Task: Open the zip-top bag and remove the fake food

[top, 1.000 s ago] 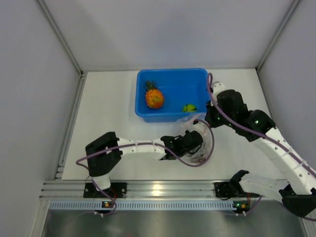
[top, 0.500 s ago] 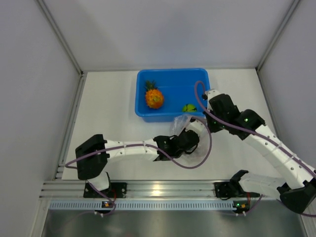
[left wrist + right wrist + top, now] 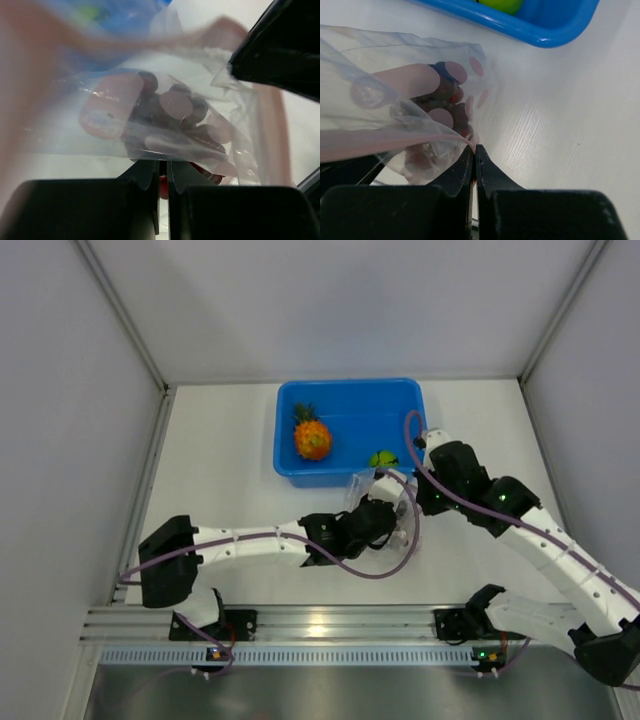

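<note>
Zip-top bag [image 3: 366, 484], clamped in the closed left gripper [image 3: 163, 172] and right gripper [image 3: 475, 153], hangs over the bench [image 3: 230, 470] just before the blue tub [image 3: 330, 478]. Its film looks limp and slippery, lightly weighted by the grape bunch [image 3: 170, 115], so the stiffer zip edge seems the safest hold.

Clear zip-top bag [image 3: 395, 47] (pink-edged, crumpled) holds purple grapes [image 3: 170, 112]; pineapple [image 3: 312, 438] and green fruit [image 3: 382, 458] lie in blue tub [image 3: 350, 386].

Hauled the clear crinkly zip-top bag [image 3: 380, 55] nearer the blue plastic tub [image 3: 345, 385]; brought the right tool [image 3: 475, 149] down from the tub's corner.
</note>
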`<act>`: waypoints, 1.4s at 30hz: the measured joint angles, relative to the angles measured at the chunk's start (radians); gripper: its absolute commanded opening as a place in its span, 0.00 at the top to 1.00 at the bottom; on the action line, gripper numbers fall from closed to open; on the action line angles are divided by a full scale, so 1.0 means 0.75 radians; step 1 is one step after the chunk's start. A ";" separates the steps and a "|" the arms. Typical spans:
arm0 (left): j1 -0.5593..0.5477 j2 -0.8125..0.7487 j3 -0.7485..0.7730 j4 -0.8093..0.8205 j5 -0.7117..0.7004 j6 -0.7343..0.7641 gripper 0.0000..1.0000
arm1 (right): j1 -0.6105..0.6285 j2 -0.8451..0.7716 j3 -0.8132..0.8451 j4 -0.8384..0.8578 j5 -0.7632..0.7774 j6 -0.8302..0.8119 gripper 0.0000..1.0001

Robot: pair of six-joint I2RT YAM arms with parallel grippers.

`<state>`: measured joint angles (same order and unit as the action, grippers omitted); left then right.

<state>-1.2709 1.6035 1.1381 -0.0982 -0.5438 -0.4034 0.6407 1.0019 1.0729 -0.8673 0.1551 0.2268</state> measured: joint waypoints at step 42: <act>0.018 -0.142 -0.252 0.205 0.622 0.063 1.00 | -0.018 -0.003 0.067 0.055 0.098 -0.057 1.00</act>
<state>-1.2575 1.4967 0.9493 0.0555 -0.0776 -0.3565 0.6273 1.0000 1.1229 -0.8257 0.2283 0.1841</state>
